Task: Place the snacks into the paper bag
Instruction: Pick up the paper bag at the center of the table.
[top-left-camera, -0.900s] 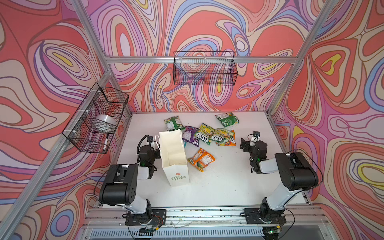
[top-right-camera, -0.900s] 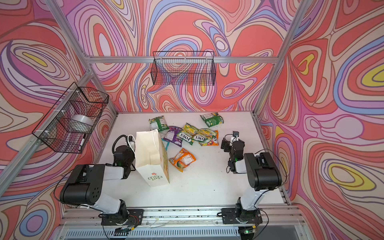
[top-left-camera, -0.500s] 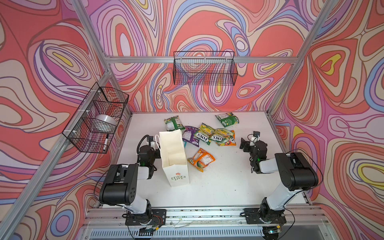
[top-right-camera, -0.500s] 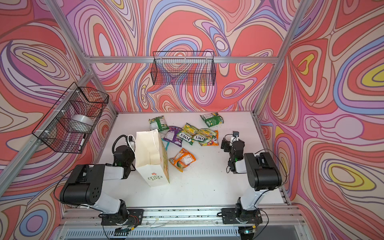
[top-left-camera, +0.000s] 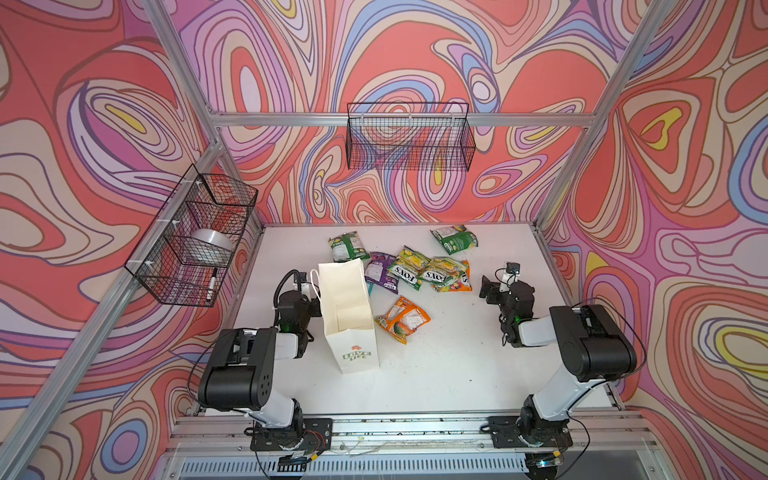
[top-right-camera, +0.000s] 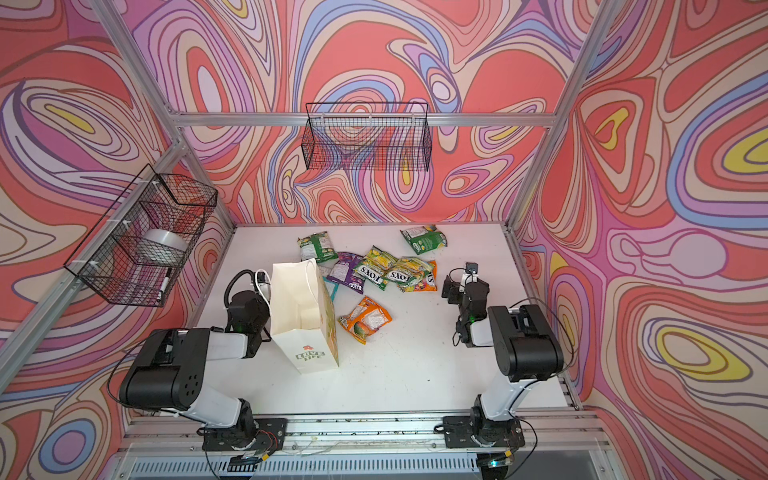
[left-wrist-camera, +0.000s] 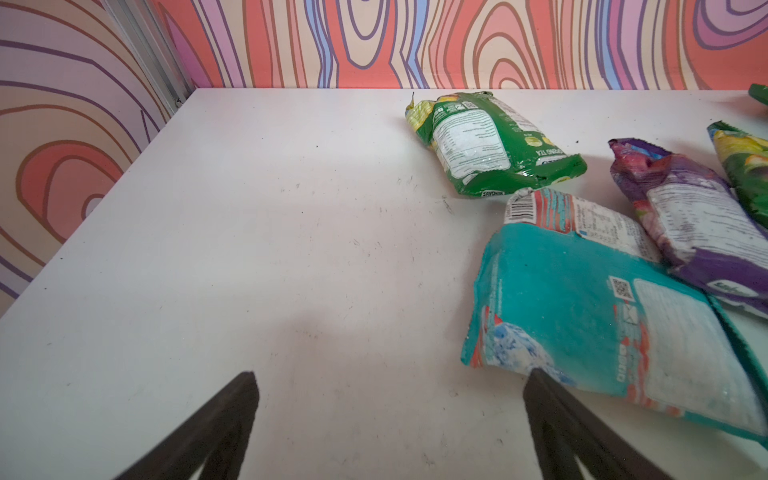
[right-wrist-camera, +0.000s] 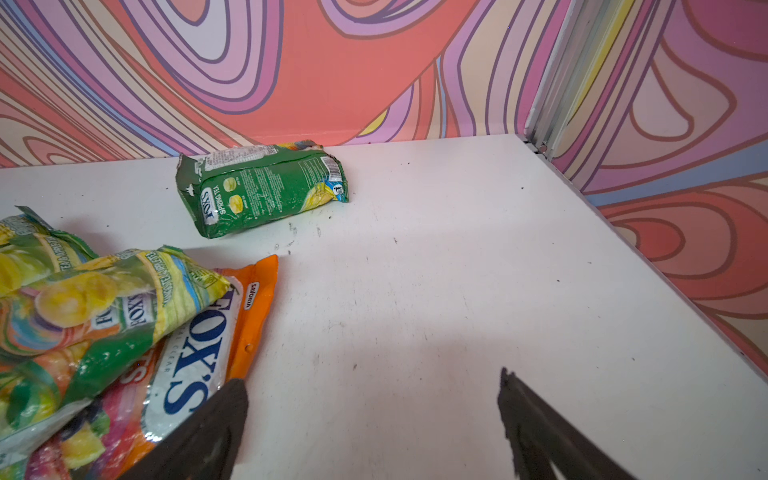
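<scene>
Nothing is seen to have moved since earlier. The left claw (left-wrist-camera: 390, 374) and right claw (right-wrist-camera: 370, 376) are held wide open; the snacks (top-left-camera: 409, 268) are strewn on the counter (top-left-camera: 457, 365) beside the upright paper bag (top-left-camera: 351, 328).

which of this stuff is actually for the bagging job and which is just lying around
For the job: paper bag, orange pouches, purple pouch, green pouches, yellow-green pouches, teal pouch.

Just there: back wire basket, side wire basket, silver roll and marker inside it.
</scene>
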